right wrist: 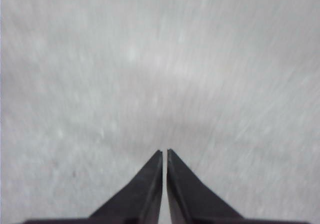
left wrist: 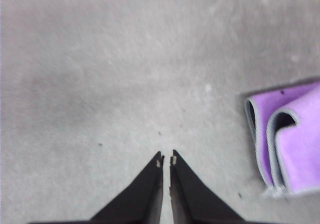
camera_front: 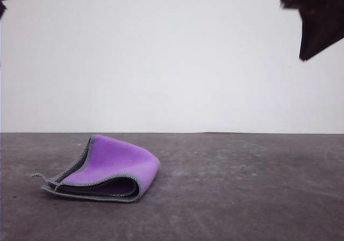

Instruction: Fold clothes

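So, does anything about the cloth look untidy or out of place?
Slightly. The cloth lies folded on the grey table, purple face out, but the fold is loose: its layers gape open at the front, and one grey-edged corner sticks out to the left. Nothing looks damaged. Both pincers, left and right, are shut and hold nothing.

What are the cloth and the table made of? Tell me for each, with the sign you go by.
The cloth: probably a soft, matte fleece or microfibre, purple outside and dark inside, with light grey stitched edging; it bends in rounded folds without creasing.

The table: a hard, dull grey top with pale mottled patches, like concrete or worn laminate; which one cannot be told.
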Motion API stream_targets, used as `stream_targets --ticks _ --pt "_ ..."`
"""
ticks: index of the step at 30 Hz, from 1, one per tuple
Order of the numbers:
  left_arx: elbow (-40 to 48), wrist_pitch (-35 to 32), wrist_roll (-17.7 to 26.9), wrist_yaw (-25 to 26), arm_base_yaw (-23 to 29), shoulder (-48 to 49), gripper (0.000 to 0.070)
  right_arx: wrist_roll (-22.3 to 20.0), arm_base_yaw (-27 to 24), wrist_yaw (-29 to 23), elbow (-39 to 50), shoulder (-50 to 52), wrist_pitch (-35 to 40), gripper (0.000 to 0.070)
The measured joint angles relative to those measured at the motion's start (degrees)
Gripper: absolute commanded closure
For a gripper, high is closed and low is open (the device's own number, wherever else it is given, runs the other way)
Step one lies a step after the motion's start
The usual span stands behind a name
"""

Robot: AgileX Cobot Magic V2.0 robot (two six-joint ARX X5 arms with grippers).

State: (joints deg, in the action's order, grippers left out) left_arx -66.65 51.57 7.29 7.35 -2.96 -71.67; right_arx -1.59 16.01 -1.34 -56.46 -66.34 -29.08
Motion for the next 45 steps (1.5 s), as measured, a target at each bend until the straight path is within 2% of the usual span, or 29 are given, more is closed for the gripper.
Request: stream_targets --ticks 4,9,15,20,25,34,42,45 --pt "11.69 -9.95 -2.13 -0.06 1.07 7.58 0.0694 1.02 0.02 0.0 8.64 7.61 7.08 0.0694" --pt "24.02 -19.08 -5.51 -0.07 1.22 16.02 0.0694 4.88 0.03 0.0 19.87 17.14 16.7 0.0694" --pt "31.56 -26.69 -7.58 -0.07 1.22 23.97 0.0694 9.55 0.07 -0.53 31.93 25.88 25.05 0.0694" --pt "37.16 -31.3 -8.4 -0.08 1.22 28.23 0.0694 11.24 0.07 -3.61 40.0 30.98 30.08 0.0694" --pt "40.48 -33.68 -10.04 -0.09 1.22 29.96 0.0694 11.71 0.07 -5.32 42.77 33.28 31.27 0.0694" --pt "40.54 -34.25 -11.0 -0.09 1.22 30.04 0.0694 12.49 0.07 -4.68 42.79 33.3 30.3 0.0694" --pt "40.54 -34.2 -11.18 -0.09 1.22 30.42 0.0694 12.51 0.07 -4.68 42.79 33.32 30.3 0.0694" --pt "40.57 -33.93 -9.82 -0.38 1.22 33.97 0.0694 12.51 0.07 -4.68 42.79 33.32 30.3 0.0694"
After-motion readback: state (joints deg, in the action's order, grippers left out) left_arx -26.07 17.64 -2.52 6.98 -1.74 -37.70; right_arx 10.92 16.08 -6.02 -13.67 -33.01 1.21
